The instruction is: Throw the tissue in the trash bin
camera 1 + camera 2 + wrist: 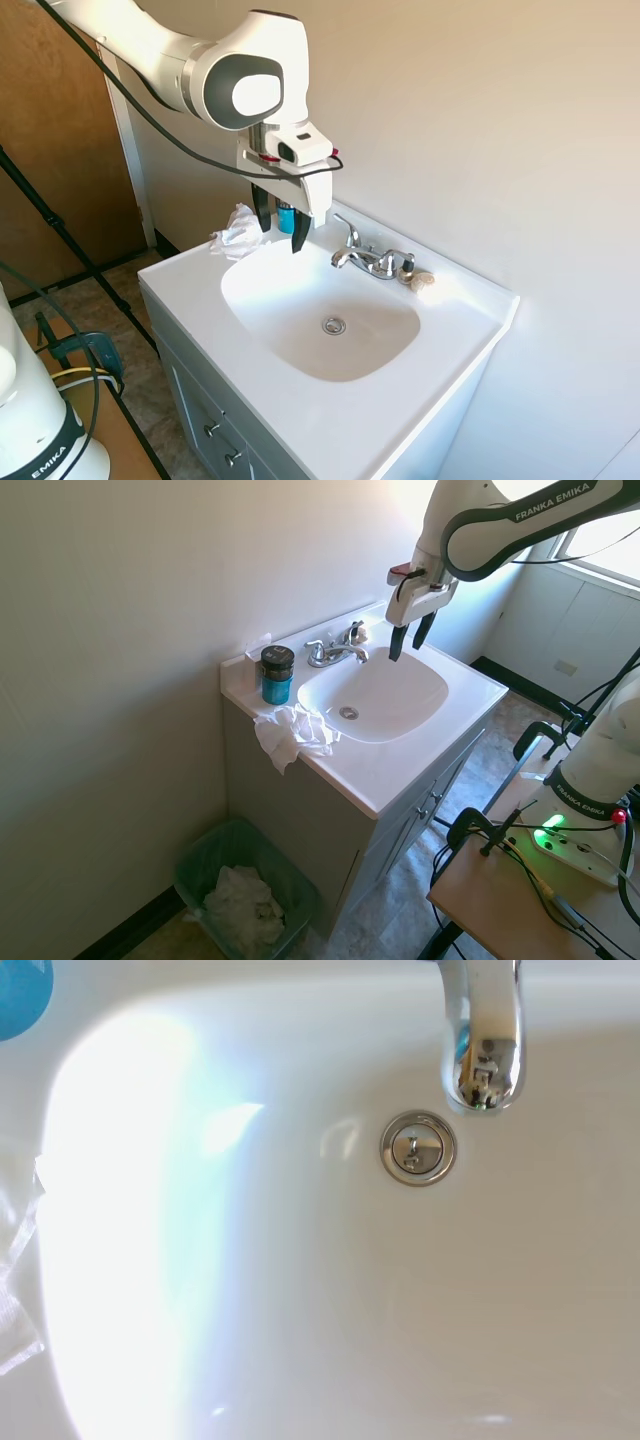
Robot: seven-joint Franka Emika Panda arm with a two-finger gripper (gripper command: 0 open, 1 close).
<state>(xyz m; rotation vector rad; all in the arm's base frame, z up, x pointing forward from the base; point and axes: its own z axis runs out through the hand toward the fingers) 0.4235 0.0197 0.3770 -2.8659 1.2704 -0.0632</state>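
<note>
Clearly the tissue [292,734] is light, soft and crushable, a loose wad draped over the sink [420,770] surface's edge beside the blue jar [276,675]; pinch its bunched middle. Above the sink basin hangs the end effector [410,637], fingers apart, empty. On the floor beside the sink cabinet stands the trash bin [200,855]

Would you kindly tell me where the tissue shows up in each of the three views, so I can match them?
First exterior view: the tissue lies on the counter's far left corner, behind the open pincer.
Second exterior view: it hangs over the counter's near left edge, below the blue jar.
Wrist view: only a crumpled white fringe at the left edge, probably the tissue.
Shared landmark: the sink drain.
</note>
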